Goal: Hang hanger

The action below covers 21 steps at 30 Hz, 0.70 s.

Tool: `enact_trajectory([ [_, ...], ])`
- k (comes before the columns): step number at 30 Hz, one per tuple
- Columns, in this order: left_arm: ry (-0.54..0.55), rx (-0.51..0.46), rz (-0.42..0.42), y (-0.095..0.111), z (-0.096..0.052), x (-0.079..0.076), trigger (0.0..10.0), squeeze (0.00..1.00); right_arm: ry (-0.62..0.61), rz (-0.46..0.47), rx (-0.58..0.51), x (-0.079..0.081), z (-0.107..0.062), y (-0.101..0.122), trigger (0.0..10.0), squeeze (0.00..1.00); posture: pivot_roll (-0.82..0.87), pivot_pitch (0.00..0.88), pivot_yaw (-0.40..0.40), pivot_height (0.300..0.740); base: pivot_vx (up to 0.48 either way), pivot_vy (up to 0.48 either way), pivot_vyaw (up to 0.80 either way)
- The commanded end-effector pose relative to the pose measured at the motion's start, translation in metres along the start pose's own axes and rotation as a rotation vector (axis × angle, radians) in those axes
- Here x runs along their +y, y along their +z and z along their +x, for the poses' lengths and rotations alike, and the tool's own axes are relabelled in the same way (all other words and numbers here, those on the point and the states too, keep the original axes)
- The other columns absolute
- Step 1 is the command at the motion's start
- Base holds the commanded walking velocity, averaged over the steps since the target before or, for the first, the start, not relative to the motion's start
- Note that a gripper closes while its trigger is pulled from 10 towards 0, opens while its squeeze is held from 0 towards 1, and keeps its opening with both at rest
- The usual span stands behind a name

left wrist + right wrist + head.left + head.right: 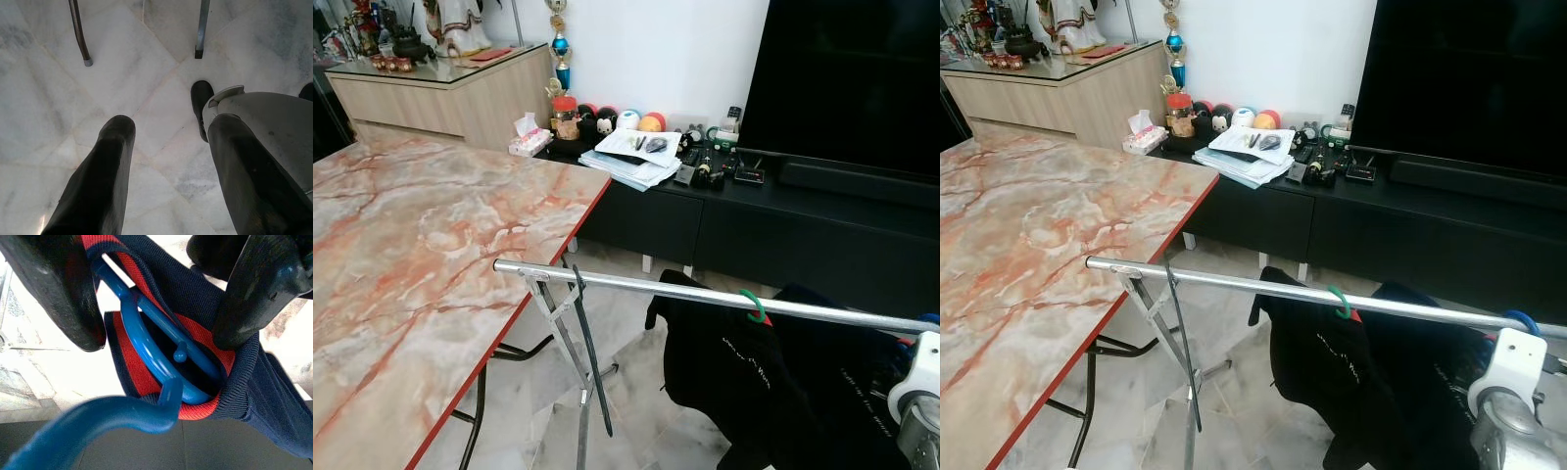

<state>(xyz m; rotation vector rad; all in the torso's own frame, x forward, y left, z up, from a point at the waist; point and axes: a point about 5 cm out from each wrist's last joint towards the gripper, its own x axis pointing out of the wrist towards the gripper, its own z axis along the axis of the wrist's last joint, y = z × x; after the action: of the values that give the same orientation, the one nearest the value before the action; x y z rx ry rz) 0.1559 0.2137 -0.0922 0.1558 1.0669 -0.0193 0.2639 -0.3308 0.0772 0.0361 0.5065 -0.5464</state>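
bench (411,255): marble-look top with a red edge, on your left, black legs below.
TV unit (754,225): long black cabinet against the far wall, dark screen (842,78) above it; papers (636,157), remotes and small toys on its top.
sideboard (450,98): pale wood, far left corner, figurines on a glass top.
floor (146,98): pale marble tiles; a bench leg and a rack foot stand on it in your left wrist view.
rail (705,294): silver bar of a folding rack, runs from beside the bench edge off to your right, slightly downhill.
black garment (734,372): hangs from the rail on a green hanger hook (756,305), near mid-rail.
second dark garment (862,382): just right of the first, touching it, collar up by the rail.
blue hanger (151,357): your task item; sits inside the navy-and-red collar (205,367), its hook (1522,320) shows at the rail's right end. You cannot tell whether it rests on the rail.
right claw (161,293): fingers apart, one either side of the hanger neck and collar, not pinching it; wrist by the rail's right end.
left claw (166,161): fingers apart, nothing between them, pointing down at the floor.
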Motion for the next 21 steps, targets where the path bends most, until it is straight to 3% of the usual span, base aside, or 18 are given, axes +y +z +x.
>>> enact_trajectory([
  [1,0.004,0.015,0.001,-0.003,-0.001,0.003,10.0,0.00,0.018,0.010,0.003,0.006,0.001,0.002,10.0,0.00,0.04,0.000,0.037,0.740,0.000,0.000,0.00],
  [14,0.005,0.018,0.000,-0.004,-0.001,0.003,10.0,0.00,0.069,0.152,0.026,0.017,0.001,0.004,10.0,0.00,0.05,0.000,0.038,0.740,0.000,0.000,0.00],
  [21,0.003,0.018,0.004,-0.004,-0.001,0.003,10.0,0.00,0.071,0.166,0.040,0.016,0.001,0.000,10.0,0.00,0.05,0.000,0.040,0.740,0.000,0.000,0.00],
])
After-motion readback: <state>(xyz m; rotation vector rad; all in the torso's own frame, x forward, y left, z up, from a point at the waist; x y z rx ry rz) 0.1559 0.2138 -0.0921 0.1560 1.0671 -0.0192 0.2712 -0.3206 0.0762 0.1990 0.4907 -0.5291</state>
